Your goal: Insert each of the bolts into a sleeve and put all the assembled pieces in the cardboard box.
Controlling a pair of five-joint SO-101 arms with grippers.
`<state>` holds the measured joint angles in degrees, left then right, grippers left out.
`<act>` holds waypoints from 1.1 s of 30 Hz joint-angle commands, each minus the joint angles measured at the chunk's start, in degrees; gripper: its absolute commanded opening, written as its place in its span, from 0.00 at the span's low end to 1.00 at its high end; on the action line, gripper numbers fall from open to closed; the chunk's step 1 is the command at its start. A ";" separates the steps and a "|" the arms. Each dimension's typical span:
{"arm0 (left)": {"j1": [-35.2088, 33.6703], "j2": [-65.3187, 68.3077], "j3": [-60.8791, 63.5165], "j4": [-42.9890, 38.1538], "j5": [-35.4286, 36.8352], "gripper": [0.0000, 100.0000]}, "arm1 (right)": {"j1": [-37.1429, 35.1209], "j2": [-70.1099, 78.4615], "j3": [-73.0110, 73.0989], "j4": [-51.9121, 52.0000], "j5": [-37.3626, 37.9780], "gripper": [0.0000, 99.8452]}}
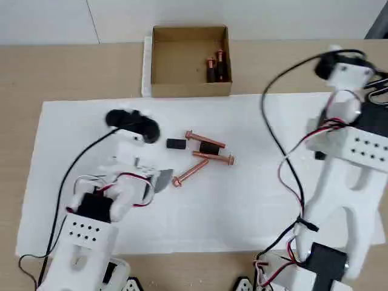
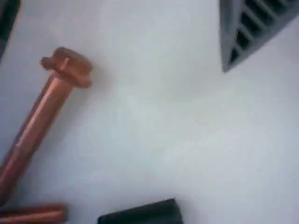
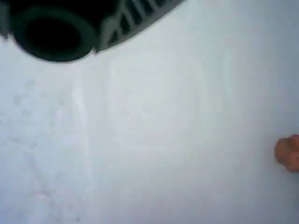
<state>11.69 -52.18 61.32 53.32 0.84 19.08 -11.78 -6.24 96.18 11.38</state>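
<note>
Two assembled pieces [image 1: 215, 66] stand in the cardboard box [image 1: 159, 60] at the back. On the white sheet lie a bare copper bolt [image 1: 190, 173], a second bare bolt [image 1: 213, 158], a third bare bolt and two loose black sleeves [image 1: 176, 144]. My left gripper [image 1: 159, 180] stands open just left of the nearest bolt [image 2: 42, 121], touching nothing; its ribbed finger [image 2: 252, 32] is off to one side. My right gripper [image 1: 319, 154] hovers over the sheet's right part, shut on a black sleeve [image 3: 46, 32] beside its ribbed finger [image 3: 135, 16].
The white sheet [image 1: 242, 206] covers most of the wooden table. A bolt end [image 2: 30, 214] and a black sleeve [image 2: 140, 214] lie close to my left gripper. A copper bolt tip [image 3: 289, 151] shows far from the right gripper. Cables hang from both arms.
</note>
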 commanded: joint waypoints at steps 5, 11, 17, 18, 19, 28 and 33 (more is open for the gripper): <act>2.46 -0.44 0.40 -8.00 -0.53 0.29 | 7.69 -9.71 5.01 0.57 0.09 0.00; 2.37 10.37 -7.08 -2.99 -2.02 0.29 | 6.37 -15.69 8.97 0.40 2.29 0.00; 2.46 26.64 -23.78 5.71 -2.46 0.29 | 6.20 -15.78 9.32 -0.31 3.16 0.00; 2.55 29.45 -25.63 5.89 -2.46 0.29 | 6.20 -15.69 9.32 -0.31 3.16 0.00; 2.55 32.26 -27.30 5.89 -2.46 0.29 | 6.20 -15.69 9.32 -0.31 3.16 0.00; 3.16 54.68 -37.49 5.71 -5.54 0.29 | 6.20 -15.69 9.32 -0.31 2.99 0.00; 3.25 56.62 -38.90 5.71 -6.42 0.29 | 6.20 -15.78 9.32 -0.22 2.81 0.00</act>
<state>14.86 4.44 25.01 58.86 -4.88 25.58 -25.49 2.99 96.18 13.93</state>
